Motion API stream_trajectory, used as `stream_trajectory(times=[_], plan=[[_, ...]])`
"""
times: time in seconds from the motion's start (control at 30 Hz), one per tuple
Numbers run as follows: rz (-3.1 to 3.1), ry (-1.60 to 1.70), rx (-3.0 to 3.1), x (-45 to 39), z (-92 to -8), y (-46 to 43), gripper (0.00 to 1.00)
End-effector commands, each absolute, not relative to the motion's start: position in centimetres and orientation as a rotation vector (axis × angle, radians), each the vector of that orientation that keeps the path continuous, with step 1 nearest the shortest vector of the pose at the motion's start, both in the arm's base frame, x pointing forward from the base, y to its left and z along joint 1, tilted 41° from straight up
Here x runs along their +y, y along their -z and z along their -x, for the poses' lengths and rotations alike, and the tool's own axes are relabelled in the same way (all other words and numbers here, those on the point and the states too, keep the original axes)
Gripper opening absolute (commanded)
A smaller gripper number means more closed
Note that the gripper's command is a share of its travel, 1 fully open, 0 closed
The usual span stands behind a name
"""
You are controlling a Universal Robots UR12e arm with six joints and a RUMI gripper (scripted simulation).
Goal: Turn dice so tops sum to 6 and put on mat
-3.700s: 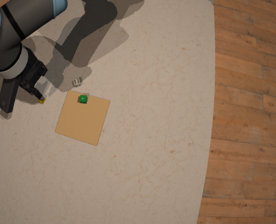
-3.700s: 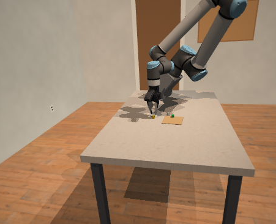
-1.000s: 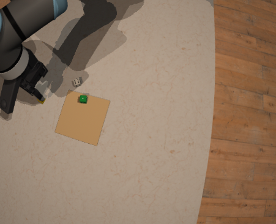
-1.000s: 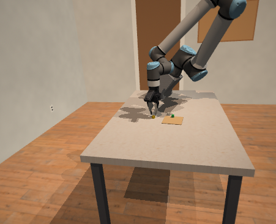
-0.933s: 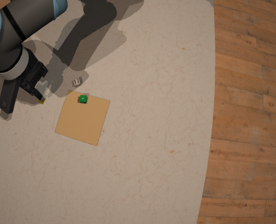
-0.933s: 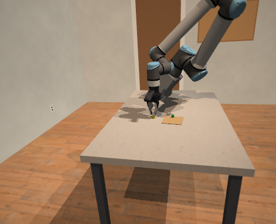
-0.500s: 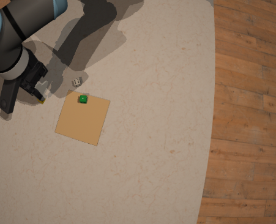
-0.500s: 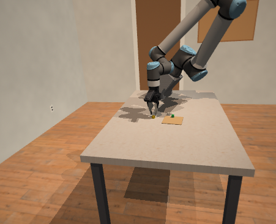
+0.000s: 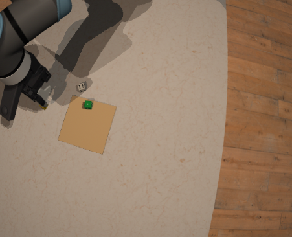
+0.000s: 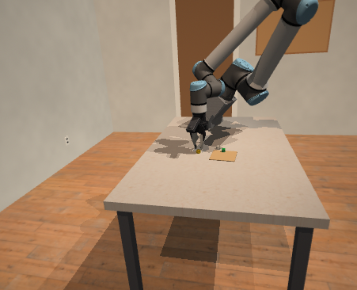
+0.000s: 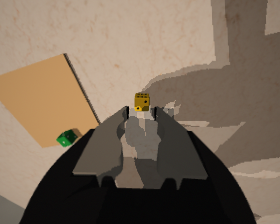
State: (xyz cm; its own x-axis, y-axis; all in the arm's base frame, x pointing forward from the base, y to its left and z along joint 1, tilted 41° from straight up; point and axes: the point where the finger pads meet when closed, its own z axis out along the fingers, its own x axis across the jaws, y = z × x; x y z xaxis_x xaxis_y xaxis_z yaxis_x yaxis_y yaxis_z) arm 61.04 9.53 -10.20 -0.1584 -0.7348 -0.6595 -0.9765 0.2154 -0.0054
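Note:
The yellow die (image 9: 44, 108) (image 10: 198, 151) (image 11: 142, 101) is off the mat, just beyond my fingertips; its top number is hard to tell. My gripper (image 9: 47, 103) (image 10: 199, 148) (image 11: 141, 107) is partly open and empty, its tips low and close to that die. The green die (image 9: 88, 105) (image 10: 223, 150) (image 11: 67, 138) sits on the tan mat (image 9: 85, 129) (image 10: 222, 157) (image 11: 41, 95) near one edge, with one pip on top. The white die (image 9: 81, 86) (image 10: 218, 147) is on the table just off the mat and seems to show six on top; it is hidden in the wrist view.
The pale table (image 9: 162, 136) (image 10: 218, 186) carries the dice and mat. The green and white dice are close together, either side of the mat's edge. The arm's shadow falls over the table around the gripper.

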Motion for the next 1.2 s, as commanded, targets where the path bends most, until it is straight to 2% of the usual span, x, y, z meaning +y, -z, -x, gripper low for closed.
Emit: stream_trajectory(times=[0.0, 1.17], plan=[[1.576, -0.586, 1.958, 9.8, -61.2, 10.6, 0.21], [1.576, -0.586, 1.958, 10.8, -61.4, 11.8, 0.21]])
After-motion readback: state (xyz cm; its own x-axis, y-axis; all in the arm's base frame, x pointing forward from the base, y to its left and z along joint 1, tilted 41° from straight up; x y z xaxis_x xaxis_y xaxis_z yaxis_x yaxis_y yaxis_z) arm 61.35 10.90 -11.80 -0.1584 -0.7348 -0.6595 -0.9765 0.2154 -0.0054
